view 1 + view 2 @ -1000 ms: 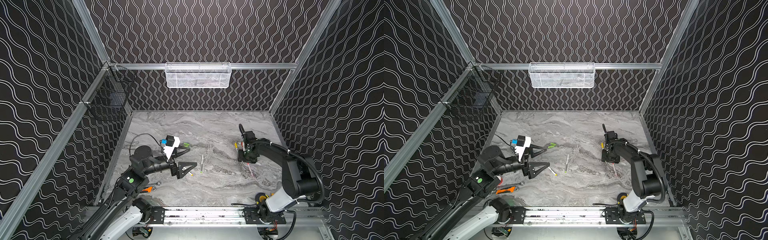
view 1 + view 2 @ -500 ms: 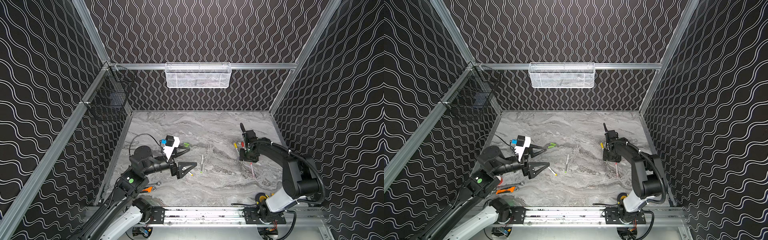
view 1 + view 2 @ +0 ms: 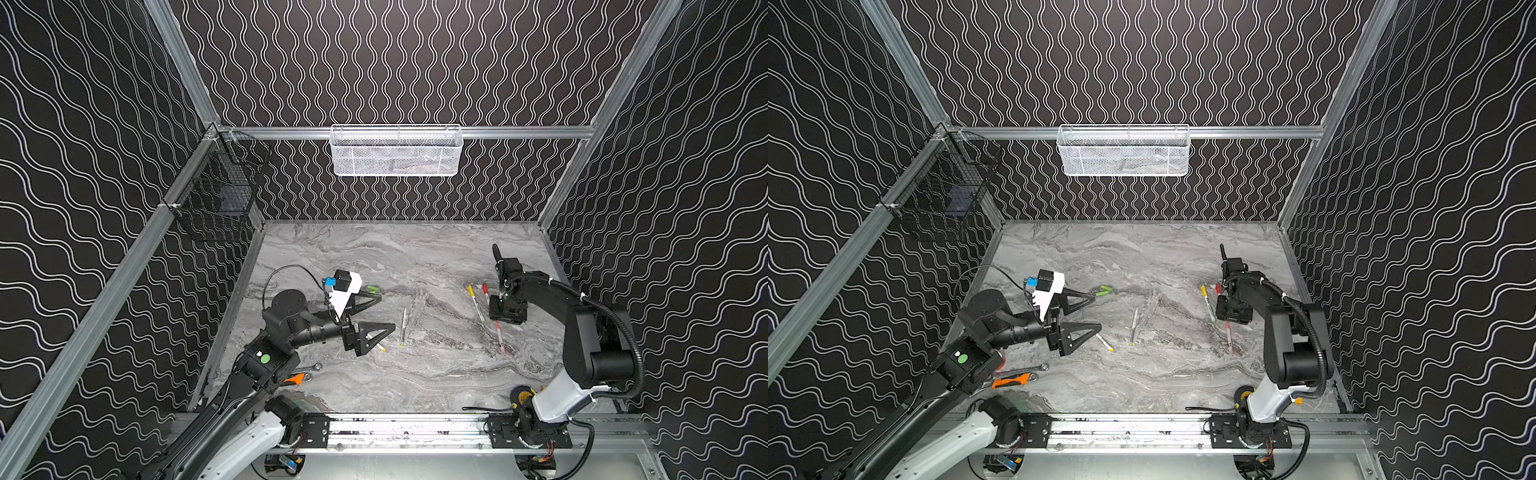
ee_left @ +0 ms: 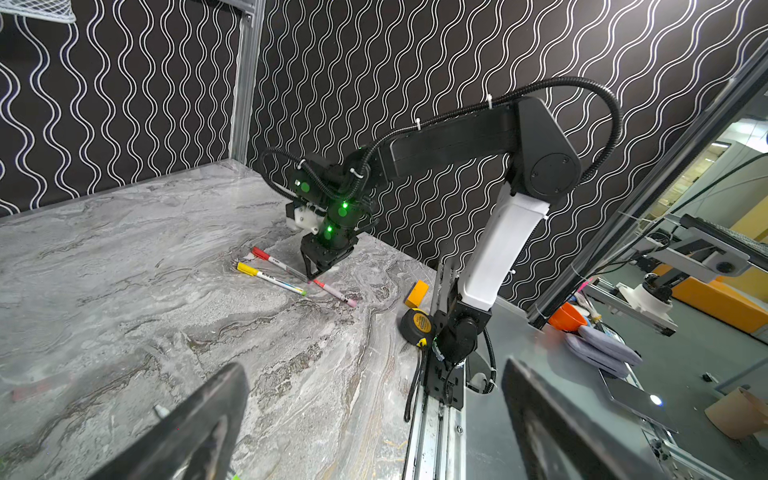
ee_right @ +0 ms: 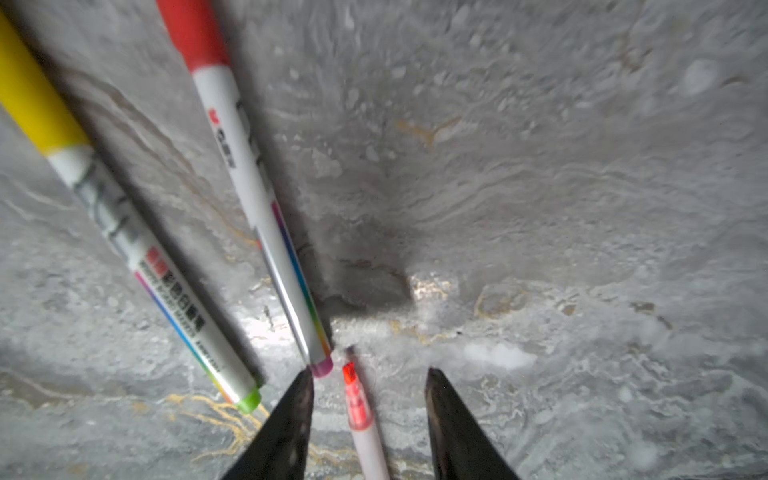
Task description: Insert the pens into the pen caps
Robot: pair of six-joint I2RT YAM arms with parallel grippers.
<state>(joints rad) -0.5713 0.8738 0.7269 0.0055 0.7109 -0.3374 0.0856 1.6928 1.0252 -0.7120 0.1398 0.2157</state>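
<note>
Two right fingers [image 5: 291, 428], partly open and empty, are set astride an uncapped pink pen [image 5: 361, 419] lying on the tabletop [image 5: 540, 166]; the red-capped pen [image 5: 249, 178] just beside could be pinched too on closing; the left fingers [image 3: 368, 336] are spread wide, empty.

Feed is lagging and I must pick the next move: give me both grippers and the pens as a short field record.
right gripper: open, astride the uncapped red-tipped pen, not gripping
uncapped red-tipped pen: flat on table
beside it: yellow-capped pen, red-capped pen
left gripper: open, empty
green caps: loose on table near left gripper
</note>
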